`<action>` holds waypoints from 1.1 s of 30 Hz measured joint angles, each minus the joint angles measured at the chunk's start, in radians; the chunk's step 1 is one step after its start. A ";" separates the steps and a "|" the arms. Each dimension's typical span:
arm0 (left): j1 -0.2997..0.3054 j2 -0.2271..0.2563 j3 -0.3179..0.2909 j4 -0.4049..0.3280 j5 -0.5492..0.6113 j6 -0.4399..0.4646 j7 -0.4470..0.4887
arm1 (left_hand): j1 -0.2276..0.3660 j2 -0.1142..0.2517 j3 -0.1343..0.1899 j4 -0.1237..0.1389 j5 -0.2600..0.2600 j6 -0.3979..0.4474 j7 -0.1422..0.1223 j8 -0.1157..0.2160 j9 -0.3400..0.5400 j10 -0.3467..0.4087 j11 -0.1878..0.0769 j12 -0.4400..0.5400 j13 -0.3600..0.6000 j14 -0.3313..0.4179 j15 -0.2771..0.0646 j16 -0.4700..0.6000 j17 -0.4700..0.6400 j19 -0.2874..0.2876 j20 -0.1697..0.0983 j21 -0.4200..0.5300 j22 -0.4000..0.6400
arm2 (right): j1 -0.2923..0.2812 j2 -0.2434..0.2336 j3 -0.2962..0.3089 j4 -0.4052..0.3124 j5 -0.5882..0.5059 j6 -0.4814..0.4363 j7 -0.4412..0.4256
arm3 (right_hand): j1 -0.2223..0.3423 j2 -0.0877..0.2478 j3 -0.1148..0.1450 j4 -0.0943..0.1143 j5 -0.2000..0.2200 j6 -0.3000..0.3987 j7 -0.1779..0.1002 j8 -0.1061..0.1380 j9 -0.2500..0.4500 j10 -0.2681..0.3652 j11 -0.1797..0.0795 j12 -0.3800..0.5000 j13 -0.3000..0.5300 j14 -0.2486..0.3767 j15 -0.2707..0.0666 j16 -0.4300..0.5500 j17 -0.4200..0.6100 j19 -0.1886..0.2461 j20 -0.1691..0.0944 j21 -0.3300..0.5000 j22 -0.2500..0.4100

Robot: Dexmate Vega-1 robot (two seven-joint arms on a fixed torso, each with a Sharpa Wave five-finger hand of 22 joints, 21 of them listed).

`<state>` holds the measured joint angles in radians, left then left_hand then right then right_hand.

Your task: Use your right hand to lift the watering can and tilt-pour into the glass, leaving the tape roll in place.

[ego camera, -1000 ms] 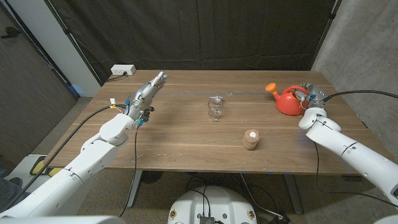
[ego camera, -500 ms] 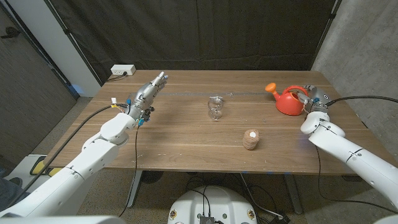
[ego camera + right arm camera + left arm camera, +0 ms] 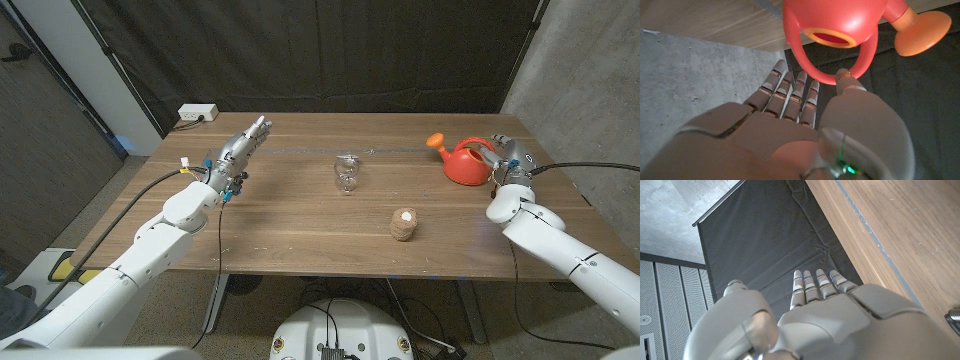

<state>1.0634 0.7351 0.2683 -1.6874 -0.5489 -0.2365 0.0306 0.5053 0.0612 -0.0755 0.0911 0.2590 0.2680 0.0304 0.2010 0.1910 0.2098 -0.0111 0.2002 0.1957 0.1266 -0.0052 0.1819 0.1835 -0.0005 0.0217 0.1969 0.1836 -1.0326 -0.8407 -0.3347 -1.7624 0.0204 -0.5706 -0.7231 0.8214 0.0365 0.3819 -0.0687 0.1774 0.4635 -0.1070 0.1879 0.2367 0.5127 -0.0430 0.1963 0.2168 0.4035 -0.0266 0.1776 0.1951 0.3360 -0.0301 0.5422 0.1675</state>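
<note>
Red watering can [image 3: 466,163] stands on the table's far right — unlifted, nothing poured. Right hand [image 3: 508,158] sits just beside its handle, fingers extended together, gripping nothing. Glass [image 3: 346,174] and tape roll [image 3: 403,224] wait mid-table; left hand [image 3: 240,146] is empty, fingers straight.

Even, soft overhead light on the counter [image 3: 300,210]; shadows faint, backdrop dark. The right robot hand [image 3: 790,135] looms close, blurred and red-tinged.
</note>
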 measured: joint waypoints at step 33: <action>0.063 0.004 -0.024 -0.018 -0.014 -0.029 0.023 | 0.009 0.009 -0.009 0.000 0.000 0.000 0.000 0.000 0.000 0.003 -0.003 0.000 0.000 0.000 0.000 0.000 0.000 0.000 -0.001 0.000 0.000 | -0.003 0.055 0.056 -0.088 0.078 0.410 0.137 | -0.105 0.052 -0.033 0.053 0.004 0.001 0.051 0.009 -0.005 -0.023 0.024 0.011 -0.006 -0.052 0.005 0.008 0.005 -0.035 -0.011 -0.044 0.003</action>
<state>1.1265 0.7388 0.2444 -1.7057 -0.5629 -0.2659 0.0533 0.5143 0.0702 -0.0840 0.0912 0.2590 0.2680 0.0304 0.2011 0.1910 0.2129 -0.0141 0.2002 0.1957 0.1265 -0.0052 0.1819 0.1835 -0.0010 0.0210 0.1970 0.1835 -1.0360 -0.7858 -0.2787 -1.8509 0.0982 -0.1608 -0.5861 0.7169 0.0883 0.3489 -0.0162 0.1813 0.4649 -0.0562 0.1967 0.2321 0.4901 -0.0193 0.2076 0.2108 0.3520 -0.0214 0.1853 0.1999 0.3010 -0.0412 0.4986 0.1702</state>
